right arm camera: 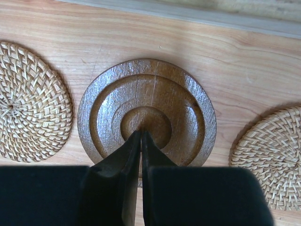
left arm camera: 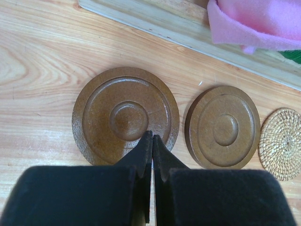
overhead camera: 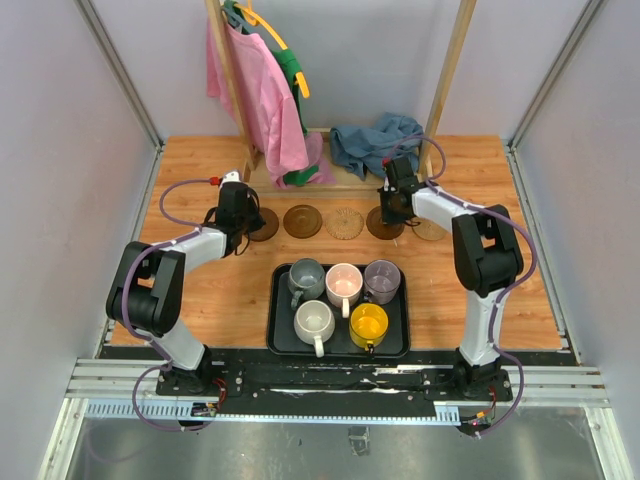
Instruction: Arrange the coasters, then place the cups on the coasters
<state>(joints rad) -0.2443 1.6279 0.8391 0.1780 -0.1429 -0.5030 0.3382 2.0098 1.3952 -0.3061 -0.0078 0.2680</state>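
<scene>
Five coasters lie in a row across the table. My left gripper (left arm camera: pixel 152 136) is shut and holds nothing, its tips over the near rim of the leftmost dark brown coaster (left arm camera: pixel 124 115). A second dark coaster (left arm camera: pixel 223 126) and a tan woven one (left arm camera: pixel 282 143) lie to its right. My right gripper (right arm camera: pixel 141 133) is shut and empty, its tips over the centre of another dark coaster (right arm camera: pixel 146 94), which has tan woven coasters (right arm camera: pixel 30 101) (right arm camera: pixel 273 155) on either side. The cups stand on the black tray (overhead camera: pixel 277 310): dark grey (overhead camera: pixel 305 278), pink (overhead camera: pixel 344 283), lavender (overhead camera: pixel 382 280), white (overhead camera: pixel 314 322), yellow (overhead camera: pixel 369 324).
A wooden rack base (overhead camera: pixel 345 185) runs just behind the coaster row. A pink cloth (overhead camera: pixel 250 90), a green cloth and an orange hanger hang from the rack. A blue cloth (overhead camera: pixel 375 140) lies heaped at the back. Grey walls close in the left and right sides.
</scene>
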